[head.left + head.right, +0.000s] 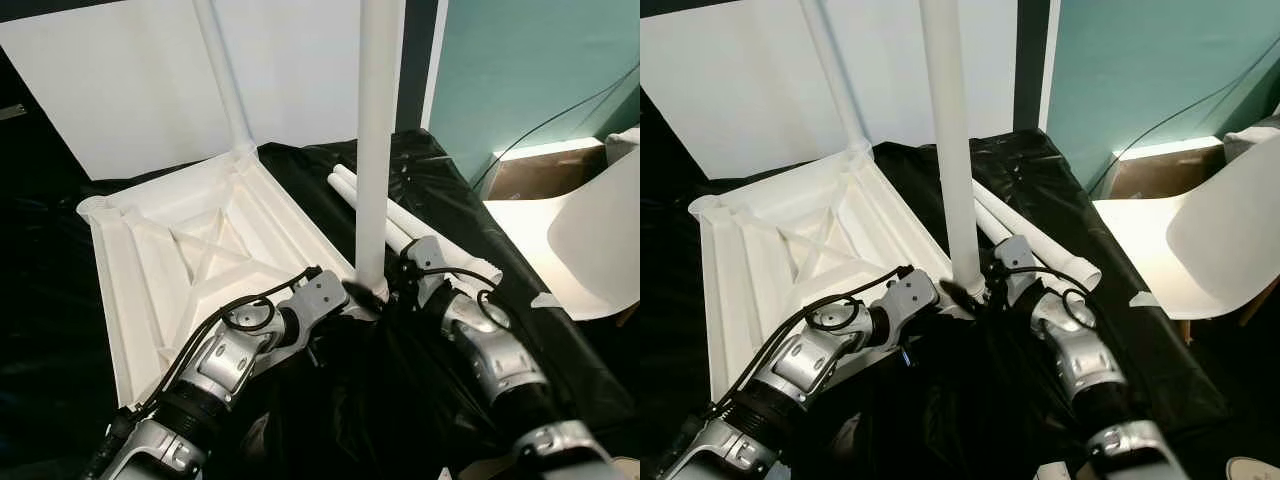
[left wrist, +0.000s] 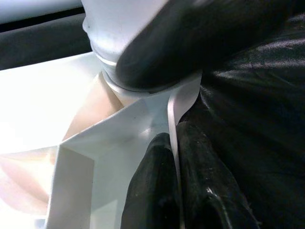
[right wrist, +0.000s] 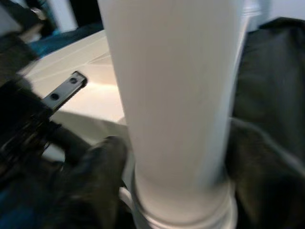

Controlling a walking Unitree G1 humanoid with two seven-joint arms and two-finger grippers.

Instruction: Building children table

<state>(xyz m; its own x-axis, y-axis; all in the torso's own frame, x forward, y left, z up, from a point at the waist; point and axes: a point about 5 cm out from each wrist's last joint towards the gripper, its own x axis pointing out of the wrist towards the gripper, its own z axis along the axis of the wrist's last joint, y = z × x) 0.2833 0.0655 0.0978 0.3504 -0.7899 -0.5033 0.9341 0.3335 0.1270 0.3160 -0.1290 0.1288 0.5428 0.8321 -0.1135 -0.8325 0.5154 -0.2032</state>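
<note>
An upturned white plastic children's tabletop [image 1: 190, 260] lies on black sheeting [image 1: 400, 400], ribbed underside up. One white tubular leg [image 1: 225, 80] stands fitted at its far corner; a second upright white leg [image 1: 378, 140] sits in the near right corner socket. My left gripper [image 1: 352, 290] pinches the tabletop's corner wall just below that socket, fingers narrow on the thin rim. My right gripper [image 1: 400, 275] closes around the leg's base, steadying it. Two more loose white legs [image 1: 405, 222] lie just to the right, so I judge the build about half finished. A white moulded chair [image 1: 590, 235] stands at far right.
</note>
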